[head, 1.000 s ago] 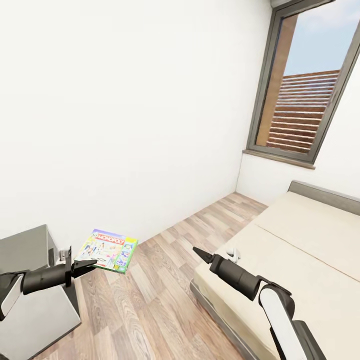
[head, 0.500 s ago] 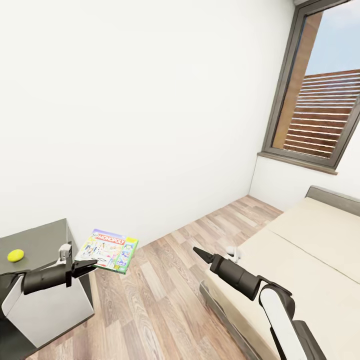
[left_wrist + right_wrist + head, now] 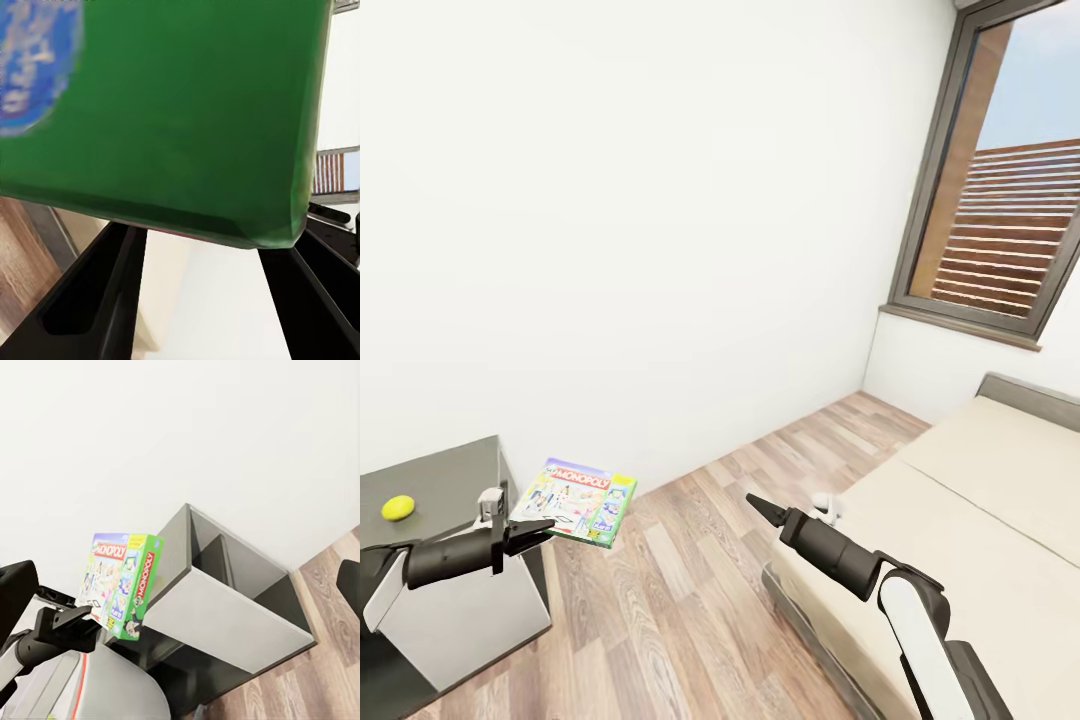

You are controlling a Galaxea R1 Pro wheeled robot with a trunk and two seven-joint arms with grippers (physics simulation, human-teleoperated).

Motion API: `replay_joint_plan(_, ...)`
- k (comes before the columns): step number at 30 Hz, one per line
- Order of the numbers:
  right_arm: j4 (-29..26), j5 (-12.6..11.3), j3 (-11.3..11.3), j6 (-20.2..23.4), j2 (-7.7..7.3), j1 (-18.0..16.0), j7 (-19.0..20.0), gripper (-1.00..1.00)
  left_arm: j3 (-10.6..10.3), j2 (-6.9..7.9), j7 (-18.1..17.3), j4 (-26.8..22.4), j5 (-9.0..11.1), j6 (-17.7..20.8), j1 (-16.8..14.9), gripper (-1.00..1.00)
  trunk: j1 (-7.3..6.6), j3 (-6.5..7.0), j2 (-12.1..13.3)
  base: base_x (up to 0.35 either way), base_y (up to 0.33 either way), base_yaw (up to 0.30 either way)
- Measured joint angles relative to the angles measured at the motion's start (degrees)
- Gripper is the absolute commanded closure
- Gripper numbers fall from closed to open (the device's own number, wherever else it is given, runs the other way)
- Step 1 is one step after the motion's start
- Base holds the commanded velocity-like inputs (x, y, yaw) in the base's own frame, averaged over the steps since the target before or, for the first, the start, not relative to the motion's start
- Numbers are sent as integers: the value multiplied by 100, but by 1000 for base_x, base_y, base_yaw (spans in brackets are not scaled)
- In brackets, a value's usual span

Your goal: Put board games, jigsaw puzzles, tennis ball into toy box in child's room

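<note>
In the head view, the left gripper (image 3: 530,531) is seen clamped on the near edge of the Monopoly board game (image 3: 576,501), which is held level in the air above the wood-plank floor (image 3: 690,590), just beside the corner of a dark grey cabinet (image 3: 450,585). The tennis ball (image 3: 398,507) is seen lying on the cabinet's top, near its left edge. The right gripper (image 3: 756,504) is held out over the floor by the near corner of the bed (image 3: 960,520), its fingers wide open with nothing between them. Farther off, a white wall and a dark-framed window (image 3: 1000,190) are seen.

The box's plain green underside (image 3: 172,112) is given by the left wrist view, the black fingers (image 3: 97,300) below it. The box's green side with its logo (image 3: 124,585) and the cabinet's open compartments (image 3: 225,585) are given by the right wrist view.
</note>
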Motion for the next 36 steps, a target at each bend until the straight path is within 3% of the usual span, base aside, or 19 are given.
replay_joint_plan(19, 0, 1, 0, -2, 8, -1, -7, -100, -1, -6, 0, 1, -12, -10, 0, 100, 0, 0, 0, 0, 0, 255)
replay_joint_plan(36, -3, 1, 0, -8, 8, 0, -10, -100, 0, -18, 0, 1, 0, -2, -1, 100, 0, 0, 0, 0, 0, 21)
